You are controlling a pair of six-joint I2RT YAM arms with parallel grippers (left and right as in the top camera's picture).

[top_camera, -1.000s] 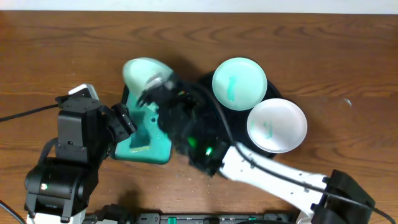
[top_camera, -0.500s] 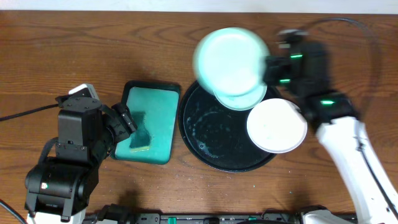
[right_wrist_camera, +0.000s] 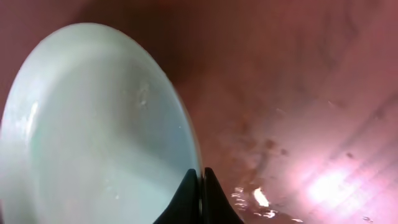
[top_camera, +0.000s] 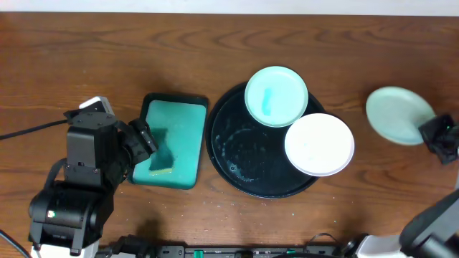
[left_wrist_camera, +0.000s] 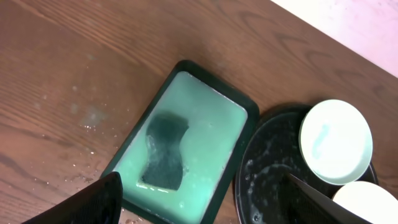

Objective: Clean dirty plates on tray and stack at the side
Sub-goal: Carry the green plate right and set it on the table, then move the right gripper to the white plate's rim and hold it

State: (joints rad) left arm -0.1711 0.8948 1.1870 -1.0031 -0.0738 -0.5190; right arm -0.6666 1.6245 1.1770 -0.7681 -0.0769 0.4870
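pinching the rim of a round pale-mint plate [top_camera: 398, 115], the right gripper [right_wrist_camera: 200, 184] clamps tight; the left gripper [left_wrist_camera: 203, 186] stands with fingers [left_wrist_camera: 93, 200] spread.

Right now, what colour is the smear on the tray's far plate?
A teal smear on a pale-mint plate; the overhead view shows it best.

Overhead faces straight down; wrists look closer, left sharing the tray [top_camera: 244, 154] [left_wrist_camera: 267, 180].

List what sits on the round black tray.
Two plates, both overhanging the rim of the tray: a mint plate with a teal smear and a whiter plate. Wet droplets speckle the bare part. Whatever lies beneath the plates is covered.
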